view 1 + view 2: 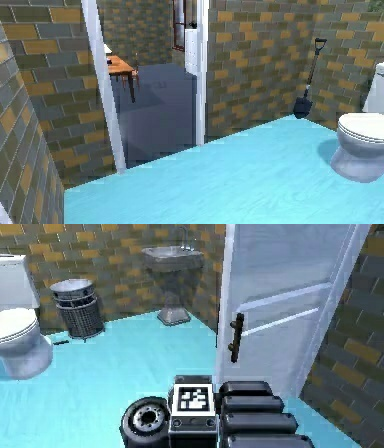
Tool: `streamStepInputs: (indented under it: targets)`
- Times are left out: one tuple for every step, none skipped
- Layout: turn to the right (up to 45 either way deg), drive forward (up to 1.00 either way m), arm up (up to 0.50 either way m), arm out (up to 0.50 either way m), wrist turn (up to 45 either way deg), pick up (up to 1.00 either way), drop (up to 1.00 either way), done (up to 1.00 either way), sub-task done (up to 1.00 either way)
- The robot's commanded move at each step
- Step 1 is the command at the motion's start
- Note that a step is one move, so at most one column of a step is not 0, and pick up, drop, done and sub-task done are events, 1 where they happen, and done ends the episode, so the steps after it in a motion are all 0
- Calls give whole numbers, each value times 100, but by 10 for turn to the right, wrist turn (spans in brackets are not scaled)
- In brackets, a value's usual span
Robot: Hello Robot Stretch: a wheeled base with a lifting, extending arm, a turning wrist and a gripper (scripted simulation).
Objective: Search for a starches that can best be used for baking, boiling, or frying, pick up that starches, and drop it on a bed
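Observation:
At the arm side view's bottom edge lies my arm (245,414), a stack of dark blocks with a white marked square (192,400) at its end. Left of the square sits the gripper's (148,420) round dark body, low over the cyan floor. I cannot make out its far end, so I cannot tell whether it holds anything. In the forward view, an open doorway (160,100) leads into a darker room, where a wooden table (122,68) stands at the left.
This is a bathroom with brick walls and a cyan floor. A white toilet (360,140) and a leaning dark shovel (310,85) stand right of the doorway. The toilet (18,324), a dark bin (78,306), a pedestal sink (172,269) and an open white door (280,304) show in the arm side view.

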Motion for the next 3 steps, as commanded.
streamStepInputs:
  targets:
    - [-60,0,0,0,0,0,0,0,0]
    - [0,100,0,0,0,0,0,0,0]
    - [0,60,0,0,0,0,0,0,0]
